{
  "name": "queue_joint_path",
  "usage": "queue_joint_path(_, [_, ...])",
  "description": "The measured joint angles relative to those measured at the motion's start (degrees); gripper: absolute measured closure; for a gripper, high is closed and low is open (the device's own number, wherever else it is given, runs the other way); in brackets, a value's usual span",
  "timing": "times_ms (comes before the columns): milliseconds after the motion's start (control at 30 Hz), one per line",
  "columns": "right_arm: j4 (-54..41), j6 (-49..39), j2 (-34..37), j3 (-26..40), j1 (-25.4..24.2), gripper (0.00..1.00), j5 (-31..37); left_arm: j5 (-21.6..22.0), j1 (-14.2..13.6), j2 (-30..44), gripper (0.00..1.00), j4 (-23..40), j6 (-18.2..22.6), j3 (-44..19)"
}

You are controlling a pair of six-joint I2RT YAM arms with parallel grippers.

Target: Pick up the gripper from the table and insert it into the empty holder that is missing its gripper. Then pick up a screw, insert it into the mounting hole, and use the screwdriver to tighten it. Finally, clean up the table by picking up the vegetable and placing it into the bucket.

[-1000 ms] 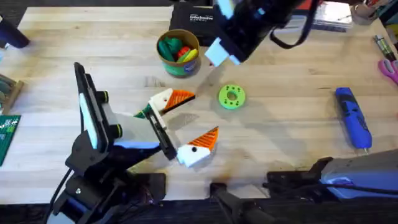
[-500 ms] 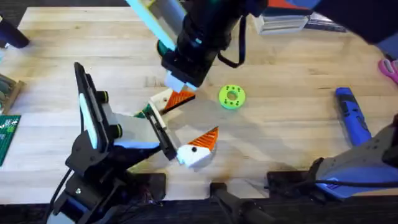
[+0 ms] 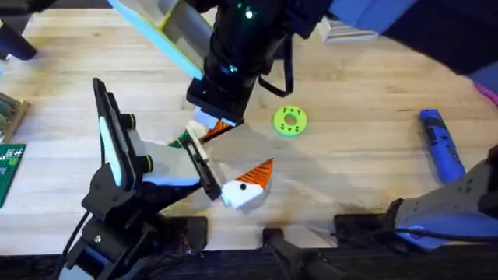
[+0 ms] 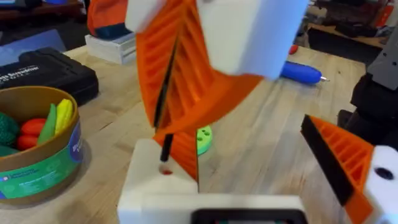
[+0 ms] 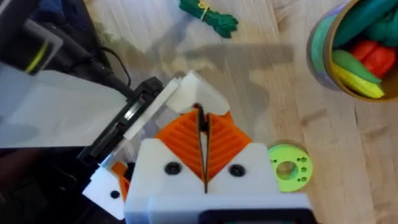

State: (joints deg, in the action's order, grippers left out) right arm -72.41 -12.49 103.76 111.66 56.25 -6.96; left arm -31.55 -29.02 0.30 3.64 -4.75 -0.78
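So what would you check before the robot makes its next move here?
1. Right gripper free to grab: not ok, it holds a screw.
2. Left gripper open: ok.
3. Gap between the two grippers: cannot tell, they overlap from above.
4. Screw in the green disc: cannot tell.
5. Screwdriver reachable: ok, lying alone on the table.
6. Vegetable in the bucket: not ok, it lies on the table.

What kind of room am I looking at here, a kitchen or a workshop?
Most likely a robotics lab workbench, not a kitchen: robot arms work over a wooden table, with a blue power screwdriver lying on it and a green circuit board at its edge.
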Motion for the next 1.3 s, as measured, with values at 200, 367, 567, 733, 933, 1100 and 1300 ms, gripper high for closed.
queue_joint_path(200, [-0.93, 0.0, 0.52, 0.04, 0.17, 0.994, 0.02, 0.07, 0.02, 0.02, 0.015, 0.04, -0.33, 0.0])
queue_joint_path(367, [-0.9, -0.24, 0.55, 0.11, 0.46, 0.994, 0.04, 0.04, 0.0, 0.02, 0.015, 0.04, -0.46, 0.0])
queue_joint_path(567, [-0.91, -0.73, 0.81, 0.15, 1.03, 0.994, 0.0, -0.02, 0.0, 0.0, 0.015, 0.02, -0.38, 0.0])
queue_joint_path(733, [-0.93, -0.86, 1.23, 0.15, 1.11, 0.994, 0.0, 0.02, 0.0, 0.02, 0.015, 0.02, -0.42, 0.0])
queue_joint_path(933, [-0.93, -0.87, 1.38, 0.17, 1.11, 0.994, 0.02, 0.04, 0.0, 0.02, 0.015, 0.02, -0.45, 0.0])
queue_joint_path(1100, [-1.11, -0.85, 1.9, 0.47, 1.11, 0.994, 0.04, 0.28, 0.02, 0.02, 0.015, 0.07, -1.09, 0.0])
queue_joint_path(1300, [-0.88, -0.85, 1.99, 0.5, 1.11, 0.995, 0.07, 0.31, 0.02, 0.02, 0.015, 0.07, -1.33, 0.0])
